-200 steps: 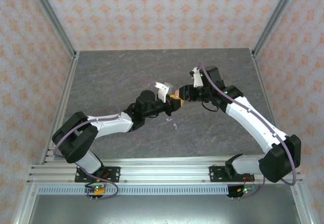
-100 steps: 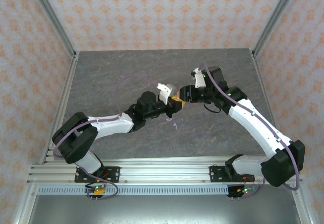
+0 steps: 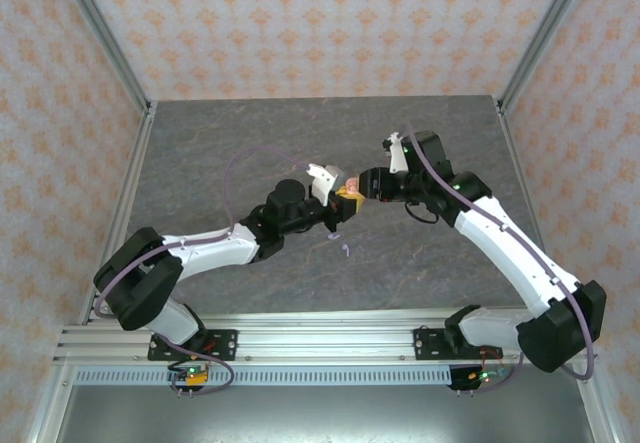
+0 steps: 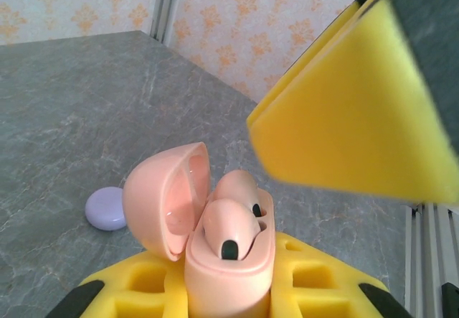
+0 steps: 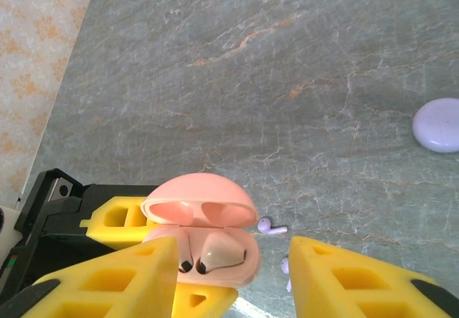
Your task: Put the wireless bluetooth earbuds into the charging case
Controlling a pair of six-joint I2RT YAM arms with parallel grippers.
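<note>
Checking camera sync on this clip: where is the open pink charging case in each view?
Top external: pink charging case near picture centre, a small pink spot.
Left wrist: bottom centre, lid open to the left.
Right wrist: lower centre-left, lid raised.
Shared landmark: the left gripper's yellow fingers, clamped on the case.
</note>
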